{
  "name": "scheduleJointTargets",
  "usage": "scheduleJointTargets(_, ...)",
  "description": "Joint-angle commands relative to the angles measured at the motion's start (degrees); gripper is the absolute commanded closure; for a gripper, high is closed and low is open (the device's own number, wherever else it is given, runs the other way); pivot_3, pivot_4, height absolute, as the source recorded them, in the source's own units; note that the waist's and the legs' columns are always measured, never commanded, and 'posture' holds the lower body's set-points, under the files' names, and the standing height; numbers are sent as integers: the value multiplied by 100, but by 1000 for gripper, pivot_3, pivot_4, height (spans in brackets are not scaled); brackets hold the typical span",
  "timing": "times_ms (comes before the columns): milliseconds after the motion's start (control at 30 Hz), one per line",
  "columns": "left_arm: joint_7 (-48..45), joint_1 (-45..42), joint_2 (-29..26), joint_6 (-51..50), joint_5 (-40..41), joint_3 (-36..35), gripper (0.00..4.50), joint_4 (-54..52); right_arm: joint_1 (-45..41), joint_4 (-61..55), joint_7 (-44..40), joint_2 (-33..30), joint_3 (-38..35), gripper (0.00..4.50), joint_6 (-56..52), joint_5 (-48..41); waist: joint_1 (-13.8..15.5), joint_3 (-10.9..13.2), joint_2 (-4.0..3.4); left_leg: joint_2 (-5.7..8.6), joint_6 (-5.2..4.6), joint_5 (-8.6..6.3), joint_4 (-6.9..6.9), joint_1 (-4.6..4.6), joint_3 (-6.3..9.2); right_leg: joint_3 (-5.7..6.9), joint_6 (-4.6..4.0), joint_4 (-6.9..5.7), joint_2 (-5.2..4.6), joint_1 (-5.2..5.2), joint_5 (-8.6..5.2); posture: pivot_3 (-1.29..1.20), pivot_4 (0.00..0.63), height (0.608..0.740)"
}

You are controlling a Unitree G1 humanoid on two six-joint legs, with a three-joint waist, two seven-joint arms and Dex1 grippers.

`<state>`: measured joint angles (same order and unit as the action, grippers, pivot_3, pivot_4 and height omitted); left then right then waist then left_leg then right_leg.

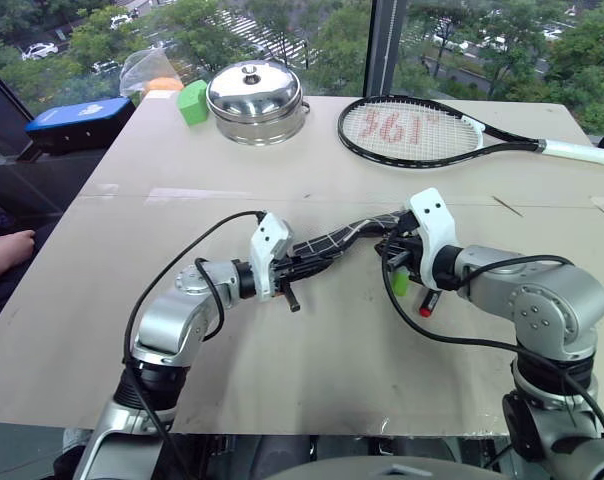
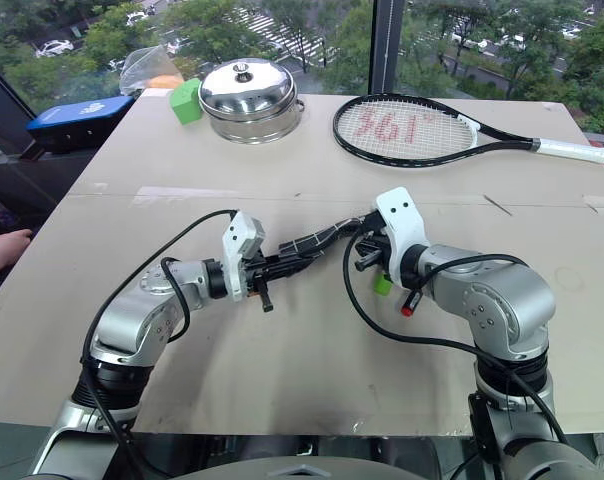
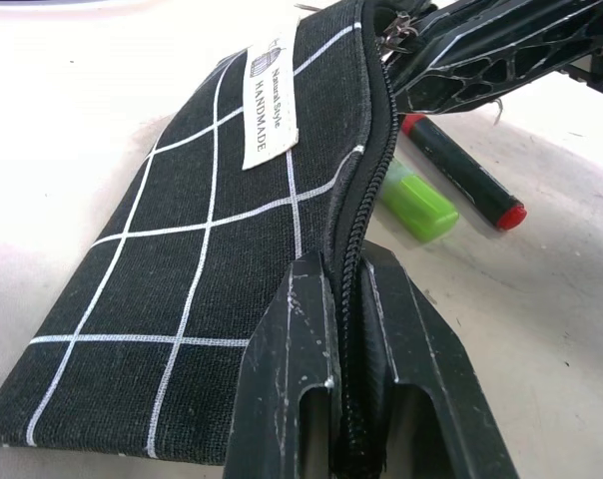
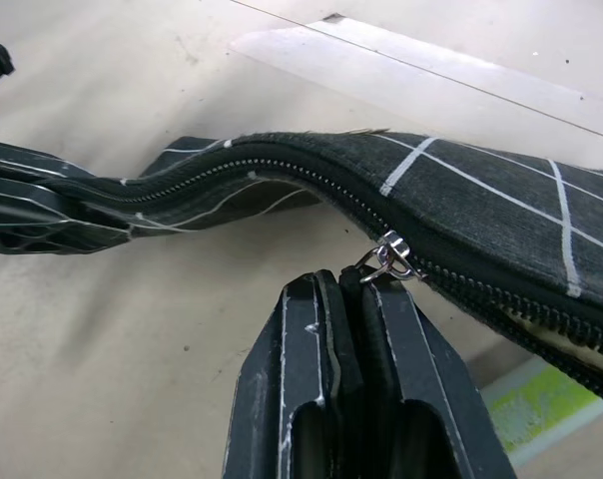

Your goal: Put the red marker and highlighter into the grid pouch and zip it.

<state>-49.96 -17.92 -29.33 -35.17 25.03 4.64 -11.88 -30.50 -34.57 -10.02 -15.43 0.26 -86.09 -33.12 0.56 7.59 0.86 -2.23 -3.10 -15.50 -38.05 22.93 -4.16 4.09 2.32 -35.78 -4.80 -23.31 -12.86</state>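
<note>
Black-and-white grid pouch [image 3: 197, 249] stretched above tabletop [image 1: 312, 370] | left gripper [image 3: 346, 329] clenched on zipper end, bracing | right gripper [image 4: 353, 299] clenched on zipper pull | red marker [image 3: 461, 172], highlighter [image 3: 416, 205] lie outside, beneath.

Black fabric pouch [image 3: 212, 249] with white grid lines and white label; light green highlighter [image 3: 418, 205]; black-barrelled marker [image 3: 461, 172] with red ends.

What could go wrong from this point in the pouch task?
The red marker and highlighter lie on the table outside the grid pouch; zipping now would leave them out. The right claw pinches only the zipper pull, which could slip. The pouch sags between it and the left claw.
</note>
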Motion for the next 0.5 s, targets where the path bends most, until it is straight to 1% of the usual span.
scheduleJointTargets(33, 0, -190, 78, 22, 142, 1, 4500, -265, -214, -186, -177, 105, 206, 4398, 73, -130, -2, 0, 0, 0, 0, 0, 0, 0, 0, 0, 0, 0, 0, 0, 0, 0, 150, 740)
scheduleJointTargets(233, -59, -171, 45, 6, 162, -27, 4500, -318, -227, -85, -221, -35, 291, 4398, 189, 4, 4, 0, 0, 0, 0, 0, 0, 0, 0, 0, 0, 1, 0, 0, 0, 0, 150, 740)
scheduleJointTargets(333, -245, -60, -125, -93, 261, -53, 4500, -404, -109, -4, -337, -429, 144, 4398, 304, 88, 7, 0, 1, 1, 0, 0, 0, 1, 0, 0, -1, 2, -1, 0, 0, 0, 150, 740)
scheduleJointTargets(400, -423, 32, -235, -318, 494, -34, 4500, -553, -37, 24, -457, -774, 107, 4398, 409, 147, 8, 1, 0, 1, 0, 0, 0, 1, 0, 0, -16, 4, -2, 0, -9, 0, 150, 740)
scheduleJointTargets(500, -502, 142, -302, -634, 784, 34, 4500, -775, 13, 26, -619, -1114, 92, 4398, 498, 142, 2, 3, -1, 1, 0, 0, 2, 1, -1, 0, -20, 6, -4, -1, -12, 0, 150, 740)
